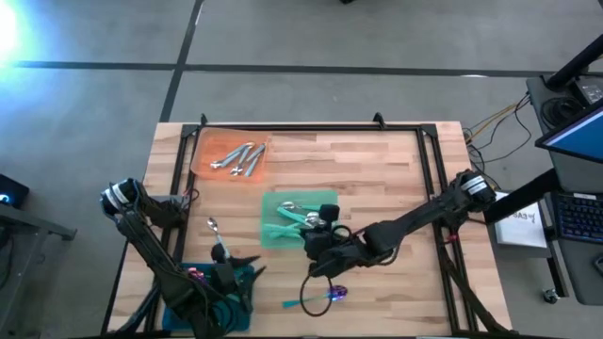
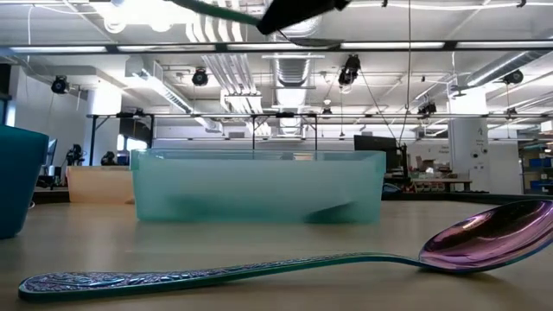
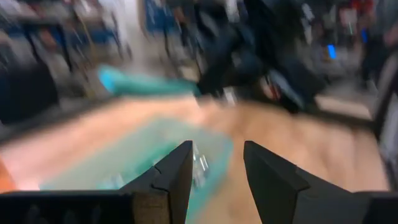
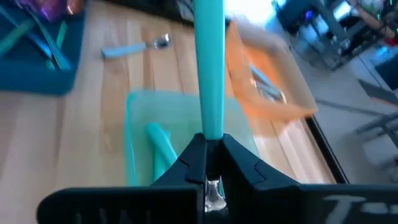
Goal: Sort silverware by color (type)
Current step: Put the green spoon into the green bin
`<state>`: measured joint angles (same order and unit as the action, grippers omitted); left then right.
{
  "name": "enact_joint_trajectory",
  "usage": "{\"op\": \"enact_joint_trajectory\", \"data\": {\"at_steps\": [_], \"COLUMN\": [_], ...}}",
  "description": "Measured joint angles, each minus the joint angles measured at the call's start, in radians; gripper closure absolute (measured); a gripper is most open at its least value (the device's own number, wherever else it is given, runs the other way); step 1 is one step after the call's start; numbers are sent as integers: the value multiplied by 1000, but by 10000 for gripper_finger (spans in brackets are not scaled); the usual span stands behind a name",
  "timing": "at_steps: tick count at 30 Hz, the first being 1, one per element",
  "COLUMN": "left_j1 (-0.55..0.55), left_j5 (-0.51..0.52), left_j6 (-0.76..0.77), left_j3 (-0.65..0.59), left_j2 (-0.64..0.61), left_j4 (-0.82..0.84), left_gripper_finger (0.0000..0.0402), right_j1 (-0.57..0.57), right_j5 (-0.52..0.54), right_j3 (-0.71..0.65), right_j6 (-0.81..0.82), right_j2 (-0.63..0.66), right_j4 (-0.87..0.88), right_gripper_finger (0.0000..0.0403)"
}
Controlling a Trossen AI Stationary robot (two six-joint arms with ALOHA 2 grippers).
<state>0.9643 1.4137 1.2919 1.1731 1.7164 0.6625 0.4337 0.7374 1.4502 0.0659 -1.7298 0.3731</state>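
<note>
Low view: nearest, loose on the worktop (image 1: 377,169), a purple-headed spoon (image 2: 484,238) with a teal handle, not yet sorted. Just beyond to the left, the left claw (image 3: 217,180), spread and empty, over the teal tray (image 2: 15,181) of purple pieces. Further in, the right claw (image 4: 208,149), pinching a teal-handled utensil (image 4: 208,74) by one end above the green tray (image 1: 273,202); head end hidden behind the fingers. Beside the trays, another loose spoon (image 1: 212,225). Farthest, the orange tray (image 1: 203,151) holding silver-headed pieces (image 1: 240,157) with light-blue handles.

Likely trouble: gripped so near its end, could pivot or slip out. Let go too high, might bounce off the pile or land across the rim. Reaching next for the purple spoon, risk of the two arms meeting.
</note>
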Motion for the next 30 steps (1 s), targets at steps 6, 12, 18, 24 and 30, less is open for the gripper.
{"op": "enact_joint_trajectory", "data": {"at_steps": [6, 12, 18, 24, 30], "left_j1": [-19, -41, -50, -48, -49], "left_j5": [151, 158, 158, 149, 147], "left_j6": [-18, -58, -156, -240, -231], "left_j3": [-17, 0, 48, 84, 89], "left_j2": [0, 0, 0, 0, 0], "left_j4": [-18, -45, -46, -46, -54], "left_gripper_finger": [273, 273, 273, 280, 327], "right_j1": [9, 12, 12, 18, 18], "right_j5": [-85, -160, -222, -264, -255], "right_j3": [0, 0, 0, 0, 0], "right_j6": [-84, -153, -169, -172, -208], "right_j2": [0, 0, 0, 1, 1], "right_j4": [-146, -244, -258, -264, -263], "right_gripper_finger": [388, 388, 388, 388, 389]}}
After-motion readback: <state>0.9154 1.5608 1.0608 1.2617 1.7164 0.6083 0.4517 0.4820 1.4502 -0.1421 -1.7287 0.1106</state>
